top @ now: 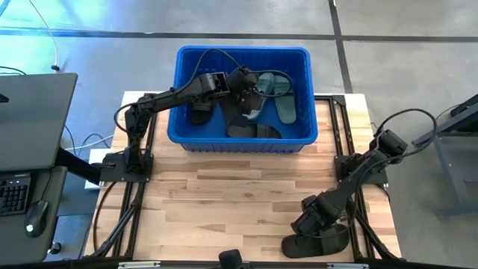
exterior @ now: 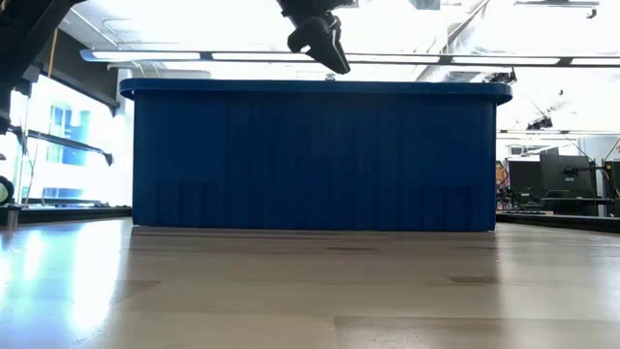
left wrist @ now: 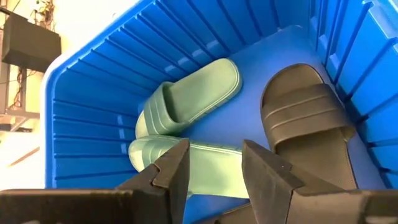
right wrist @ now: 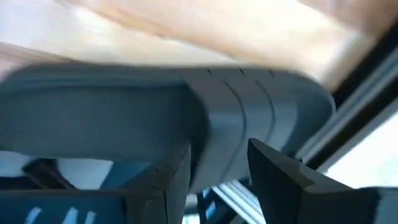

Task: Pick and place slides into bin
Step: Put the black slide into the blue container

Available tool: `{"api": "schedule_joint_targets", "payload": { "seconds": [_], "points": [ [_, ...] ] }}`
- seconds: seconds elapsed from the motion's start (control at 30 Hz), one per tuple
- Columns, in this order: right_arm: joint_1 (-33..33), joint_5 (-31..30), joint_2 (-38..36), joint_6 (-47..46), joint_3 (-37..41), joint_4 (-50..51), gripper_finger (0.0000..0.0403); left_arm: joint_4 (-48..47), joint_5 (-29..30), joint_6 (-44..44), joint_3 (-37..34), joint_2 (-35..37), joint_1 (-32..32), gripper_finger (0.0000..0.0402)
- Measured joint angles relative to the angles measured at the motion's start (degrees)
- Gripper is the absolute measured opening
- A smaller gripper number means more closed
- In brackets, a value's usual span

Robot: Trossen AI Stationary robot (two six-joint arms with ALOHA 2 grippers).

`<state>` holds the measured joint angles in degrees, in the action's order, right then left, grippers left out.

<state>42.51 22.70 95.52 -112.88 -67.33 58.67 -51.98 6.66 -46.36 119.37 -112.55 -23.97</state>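
The bin (top: 243, 138) stood at the far middle of the table (top: 224, 194), and five slides could be counted inside it: two green ones (left wrist: 193, 99) toward the right side and black ones (top: 254, 131) along the near wall and the left. The left gripper (top: 250, 96) was held over the bin's interior, its fingers (left wrist: 174, 168) parted with nothing between them.

The last black slide (top: 317, 243) lay at the near right edge of the table, partly over the frame rail. The right gripper (top: 308, 223) was lowered over it, and its fingers (right wrist: 273, 171) were partly open (whether they touched the rubber could not be told).

The slide was judged to be light, soft rubber, somewhat flexible but unlikely to be damaged. The wide strap, or the sole edge beside it, was thought the best place to pinch, since a flat sole offers little to a narrow jaw. Some sagging under lift was to be expected.

From the low view the bin's contents were hidden by its wall, and the near slide was out of frame. The right wrist view was blurred.
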Motion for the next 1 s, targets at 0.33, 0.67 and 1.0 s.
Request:
{"api": "schedule_joint_targets", "payload": {
  "seconds": [0.33, 0.67, 1.0],
  "points": [
    [1.41, 6.03, 3.53, -2.82, -0.04, -4.13, 0.0149, 0.0, 0.01, -0.13, 0.0, -0.02, 0.0, 0.0128],
    [3.48, 8.11, 5.6, -5.94, -0.17, -0.09, 0.0149, -0.14, 0.0, 0.12, 0.0, -0.05, 0.0, 0.0128],
    [4.4, 16.91, 10.02, -6.61, -0.13, -1.27, 0.0149, -0.44, -0.02, 0.17, 0.0, -0.07, 0.0, 0.0128]
  ]
}}
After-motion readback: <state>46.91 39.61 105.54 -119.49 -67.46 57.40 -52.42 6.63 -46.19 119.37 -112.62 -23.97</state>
